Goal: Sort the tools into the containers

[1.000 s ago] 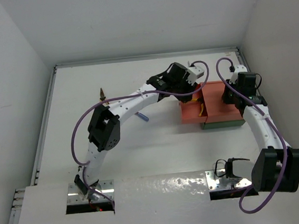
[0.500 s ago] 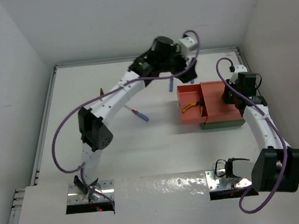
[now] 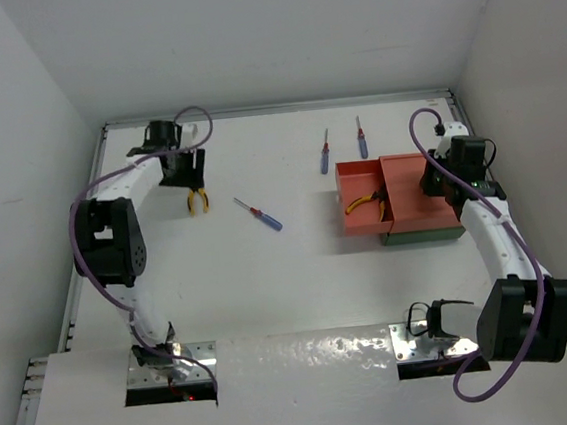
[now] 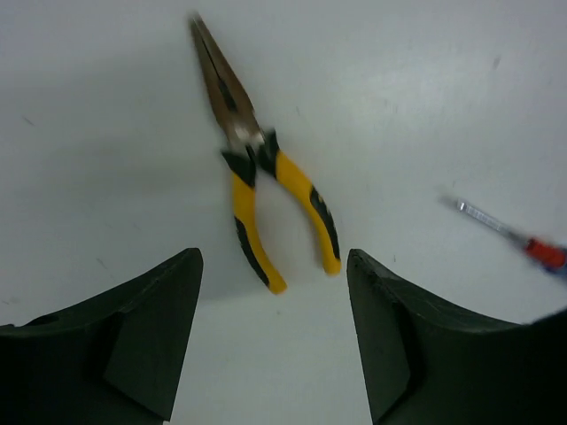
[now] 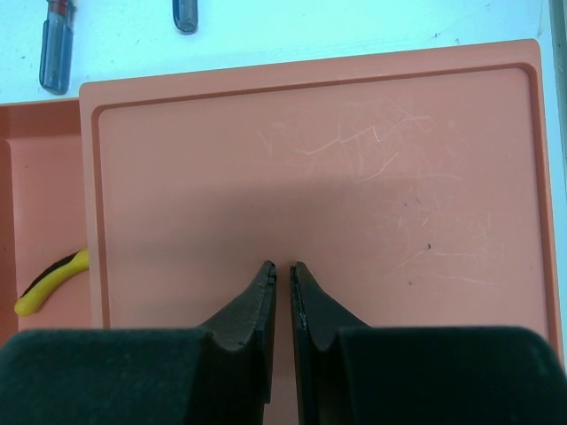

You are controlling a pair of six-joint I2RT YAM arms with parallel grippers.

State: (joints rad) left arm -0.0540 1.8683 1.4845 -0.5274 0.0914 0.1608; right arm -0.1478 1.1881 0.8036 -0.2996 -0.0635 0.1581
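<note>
My left gripper (image 4: 273,266) is spread wide and holds nothing. It hangs over the loose pliers (image 4: 257,164) at the far left of the table, whose yellow handles point back between my fingers (image 4: 151,336); I judge this a line-up for a grasp across the handles. Right of it, one screwdriver (image 3: 262,214) lies alone on the open table, and two more screwdrivers (image 3: 324,152) lie side by side nearer the far edge, just beyond the trays; all three are unsorted. The orange-red tray (image 3: 350,221) already holds the other pliers (image 3: 363,204), which suggests this tray takes the pliers. Beside it, an orange-red panel (image 5: 310,159) covers the dark green tray (image 3: 421,236), and only the tray's near edge shows. My right gripper (image 5: 283,266) hovers above that panel, jaws drawn almost together with a bare slit between them, grasping nothing.
</note>
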